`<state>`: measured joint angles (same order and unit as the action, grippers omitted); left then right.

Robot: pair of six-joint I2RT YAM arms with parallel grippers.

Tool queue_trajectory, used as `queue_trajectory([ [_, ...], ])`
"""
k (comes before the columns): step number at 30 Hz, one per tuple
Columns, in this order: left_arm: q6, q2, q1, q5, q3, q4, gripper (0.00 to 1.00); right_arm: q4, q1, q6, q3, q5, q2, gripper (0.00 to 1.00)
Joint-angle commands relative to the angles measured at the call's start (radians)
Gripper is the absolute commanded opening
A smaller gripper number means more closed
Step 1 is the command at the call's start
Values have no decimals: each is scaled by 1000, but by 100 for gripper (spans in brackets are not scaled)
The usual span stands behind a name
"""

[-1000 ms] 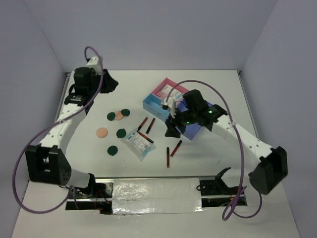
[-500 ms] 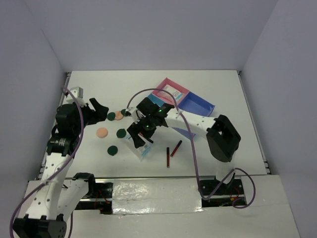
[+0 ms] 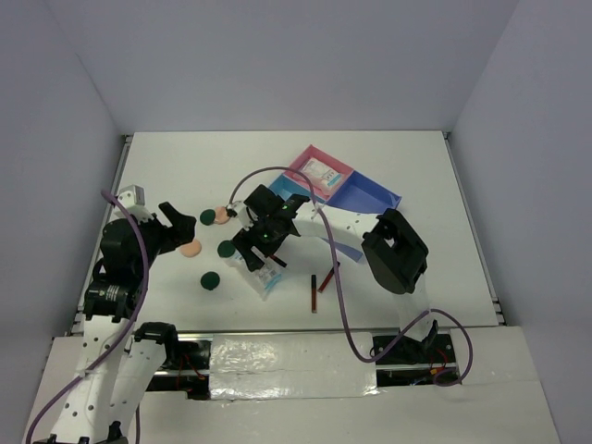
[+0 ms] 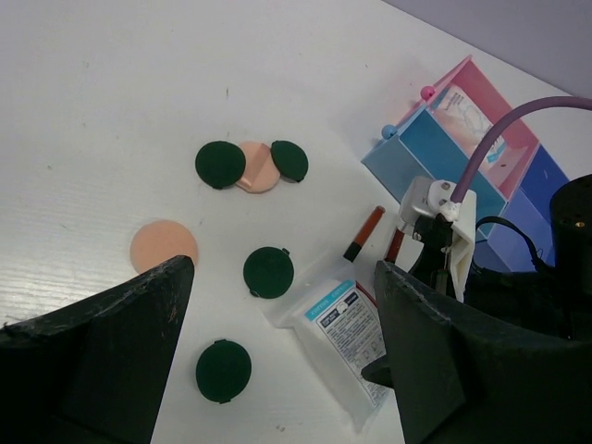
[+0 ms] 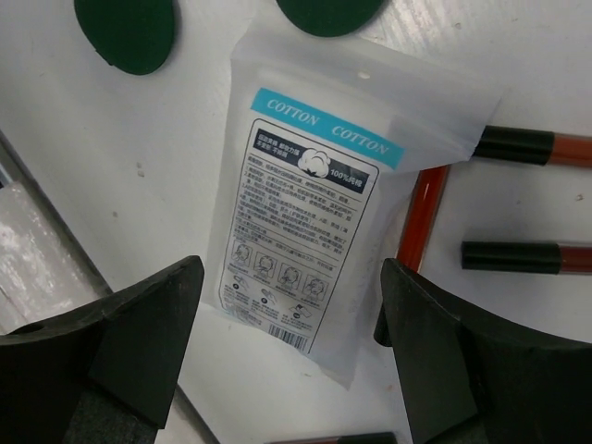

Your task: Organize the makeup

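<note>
**Flat packet, crowded neighbours: a grab that could slip or snag**

On the left, the left gripper (image 3: 180, 222) hung with fingers spread and nothing between them, high above a peach disc (image 3: 191, 248) and the green discs (image 4: 268, 271) scattered on the table (image 3: 398, 148). A descent there risked nudging the discs instead of pinching one, since they lay so thin and flat.

Just to the right, the right gripper (image 3: 257, 252) hovered released, jaws apart, straddling the cotton packet (image 5: 305, 231), which lay flat on the table near the middle. The film looked slick, so closing fingers might have skated off it. One red stick (image 5: 421, 217) touched the packet's right edge; it could have been caught or dragged along. With both arms working so near each other, a bump seemed possible.

Farther right, the tray (image 3: 370, 194) waited, a second packet (image 3: 321, 170) sitting in its pink compartment.
</note>
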<state>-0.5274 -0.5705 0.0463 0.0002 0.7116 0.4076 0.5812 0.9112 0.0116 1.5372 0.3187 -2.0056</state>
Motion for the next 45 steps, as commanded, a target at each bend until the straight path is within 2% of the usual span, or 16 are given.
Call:
queue_trajectory([
  [1, -13, 14, -5, -14, 6, -18, 91, -52, 5, 37, 26, -58, -5, 84],
  [11, -33, 17, -5, -9, -31, -53, 91, -61, 22, 54, 6, -64, -62, 84],
  [15, -43, 20, -5, -9, -57, -65, 91, -58, 23, 56, -2, -49, -71, 81],
  [18, -54, 24, -5, 9, -76, -81, 91, -70, 23, 60, -25, -17, -62, 70],
  [19, -56, 23, -5, 11, -80, -84, 91, -72, 26, 67, -38, -6, -59, 60],
  [21, -57, 21, -5, 12, -83, -90, 91, -73, 25, 68, -49, 17, -48, 53],
  [22, -57, 18, -5, 12, -81, -92, 91, -72, 25, 77, -58, 26, -42, 45],
  [25, -51, 12, -5, 11, -77, -92, 91, -67, 25, 96, -86, 81, 2, 35],
  [27, -48, 8, -5, 9, -75, -95, 91, -73, 25, 111, -106, 130, 62, 32],
  [31, -51, -3, -5, 18, -80, -112, 91, -38, 22, 192, -135, 331, 172, 28],
  [35, -56, -19, -5, 30, -81, -125, 90, -26, -5, 241, -137, 428, 267, 23],
  [37, -54, -26, -5, 37, -84, -133, 90, -11, -58, 270, -97, 410, 314, 19],
  [41, -68, -38, -5, 49, -106, -161, 90, 8, -158, 326, -4, 359, 358, 19],
  [45, -91, -42, -5, 70, -135, -194, 89, 8, -355, 337, 109, 292, 338, 20],
])
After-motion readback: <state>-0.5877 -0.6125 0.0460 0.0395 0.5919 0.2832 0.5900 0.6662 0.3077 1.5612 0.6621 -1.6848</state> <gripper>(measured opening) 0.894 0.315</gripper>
